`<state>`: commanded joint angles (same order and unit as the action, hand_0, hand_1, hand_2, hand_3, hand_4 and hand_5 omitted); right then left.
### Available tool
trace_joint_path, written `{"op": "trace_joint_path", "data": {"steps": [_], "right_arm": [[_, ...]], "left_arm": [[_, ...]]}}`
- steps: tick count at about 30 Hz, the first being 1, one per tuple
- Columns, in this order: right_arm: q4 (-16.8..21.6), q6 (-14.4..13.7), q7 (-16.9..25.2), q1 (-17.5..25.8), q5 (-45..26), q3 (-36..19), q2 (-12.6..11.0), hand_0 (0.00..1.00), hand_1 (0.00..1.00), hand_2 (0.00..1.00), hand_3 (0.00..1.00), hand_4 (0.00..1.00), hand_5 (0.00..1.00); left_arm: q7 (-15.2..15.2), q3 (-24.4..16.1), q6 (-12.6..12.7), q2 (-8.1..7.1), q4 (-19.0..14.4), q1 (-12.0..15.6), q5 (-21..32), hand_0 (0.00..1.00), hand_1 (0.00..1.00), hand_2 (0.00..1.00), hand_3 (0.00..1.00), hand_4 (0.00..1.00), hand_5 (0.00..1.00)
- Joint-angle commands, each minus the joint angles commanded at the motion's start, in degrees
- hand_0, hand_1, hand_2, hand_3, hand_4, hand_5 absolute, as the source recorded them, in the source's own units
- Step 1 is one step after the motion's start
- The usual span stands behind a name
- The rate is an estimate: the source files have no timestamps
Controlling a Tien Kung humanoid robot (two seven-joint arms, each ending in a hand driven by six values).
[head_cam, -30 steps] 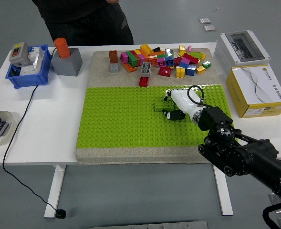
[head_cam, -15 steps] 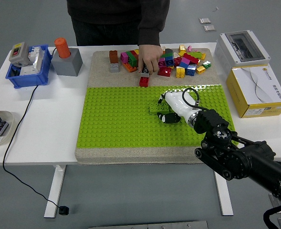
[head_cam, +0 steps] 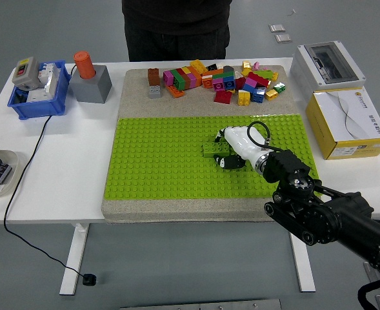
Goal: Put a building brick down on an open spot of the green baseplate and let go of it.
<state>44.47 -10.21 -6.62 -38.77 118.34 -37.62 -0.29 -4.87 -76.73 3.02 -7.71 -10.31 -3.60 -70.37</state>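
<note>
The green baseplate [head_cam: 157, 161] lies on a beige mat in the middle of the table. My right hand [head_cam: 225, 155], white with black fingers, reaches in from the lower right and rests low over the plate's right half. Its fingers are curled on a green brick [head_cam: 213, 150] that sits at or just above the studs; I cannot tell whether it touches. The left arm is out of view.
A pile of loose coloured bricks [head_cam: 222, 79] lies on the mat behind the plate. A person [head_cam: 177, 26] stands at the far side, hands out of sight. A blue bin [head_cam: 38, 90] and a grey block with an orange cylinder [head_cam: 90, 81] stand far left; boxes [head_cam: 348, 123] stand right.
My right hand has carried the green brick slightly left and toward me. The person's hand reached into the pile and withdrew; the red and grey bricks at the pile's front edge are gone.
</note>
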Motion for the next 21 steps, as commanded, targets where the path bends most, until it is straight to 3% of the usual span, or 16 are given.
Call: {"op": "trace_joint_path", "data": {"steps": [21], "right_arm": [[0.7, 0.8, 0.2, 0.4, -0.1, -0.5, -0.2, 0.784, 0.798, 0.828, 0.663, 0.663, 0.24]], "left_arm": [[-0.1, 0.0, -0.1, 0.0, 0.0, 0.1, -0.1, 0.659, 0.614, 0.607, 0.731, 0.733, 0.188]]}}
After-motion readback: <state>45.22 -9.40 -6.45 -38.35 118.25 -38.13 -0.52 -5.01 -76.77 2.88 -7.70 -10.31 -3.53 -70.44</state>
